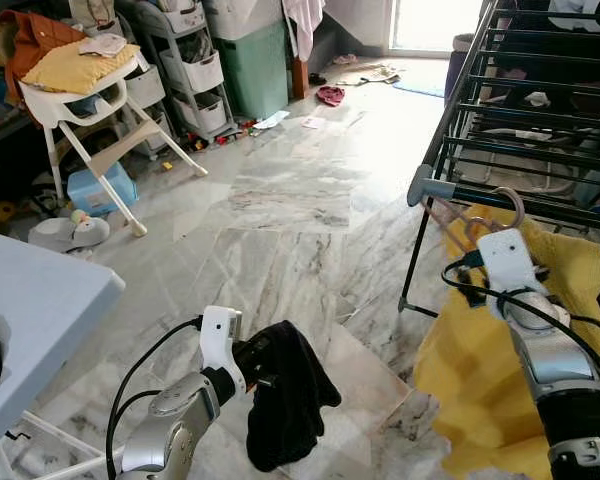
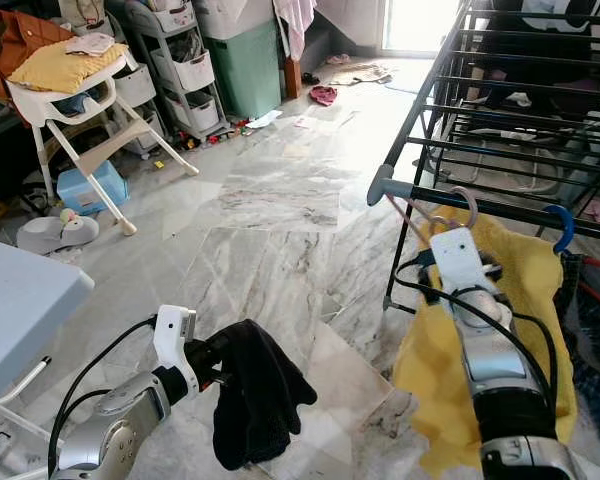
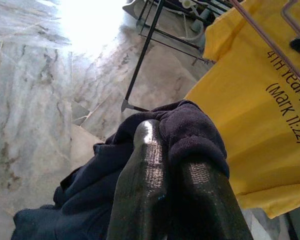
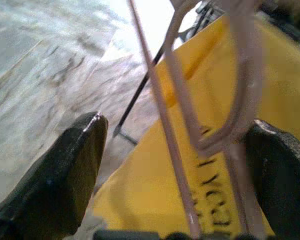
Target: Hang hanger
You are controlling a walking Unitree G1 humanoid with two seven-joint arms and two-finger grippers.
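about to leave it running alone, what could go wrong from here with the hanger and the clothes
The right gripper is open around the pink hanger, whose hook sits at the drying rack rail; if not properly seated, the hanger could slide off. The dark garment clamped in the left gripper hangs low and might drag on the floor.

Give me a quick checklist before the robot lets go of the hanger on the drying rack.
1. Pink hanger hook over the drying rack rail: cannot tell; it rises to the rail.
2. Yellow shirt on the hanger: no, it is behind the hanger.
3. Right gripper fingers apart around the hanger neck: ok.
4. Left gripper shut on the dark cloth: ok.
5. Dark cloth apart from the yellow shirt: ok.
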